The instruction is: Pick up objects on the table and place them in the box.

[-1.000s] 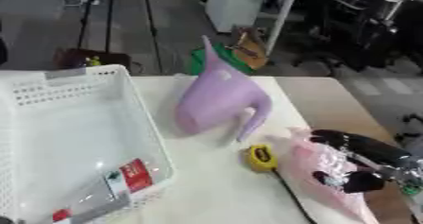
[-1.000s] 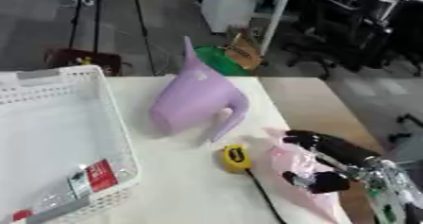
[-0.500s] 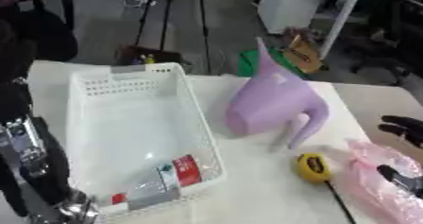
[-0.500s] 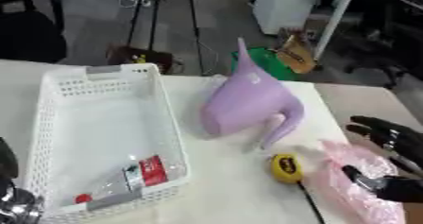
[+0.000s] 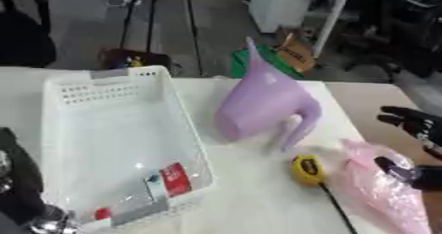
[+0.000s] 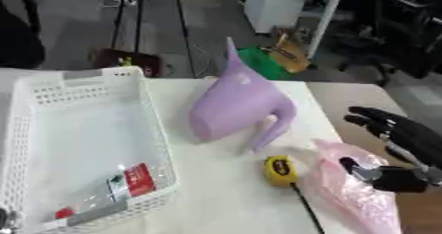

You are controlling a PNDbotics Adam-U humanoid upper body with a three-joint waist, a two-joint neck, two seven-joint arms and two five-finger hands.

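One white box (image 5: 112,129) held what looked like one clear plastic bottle with a red-and-white label (image 5: 169,181). On the table (image 6: 216,193) lay one lilac jug (image 6: 238,107), one yellow tape measure (image 6: 279,170) and one pink bag (image 6: 358,191). The right hand (image 6: 401,151) was at the bag, thumb touching it, fingers spread above.

Right hand (image 6: 406,146) at right edge — fingers spread, thumb extended.

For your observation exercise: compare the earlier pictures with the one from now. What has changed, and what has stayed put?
The camera swung left, so the whole scene shifted right. The right hand has risen: its fingers have lifted off the pink bag, while its thumb still rests on it. The purple watering can, yellow tape measure and white basket with its contents stayed where they were.
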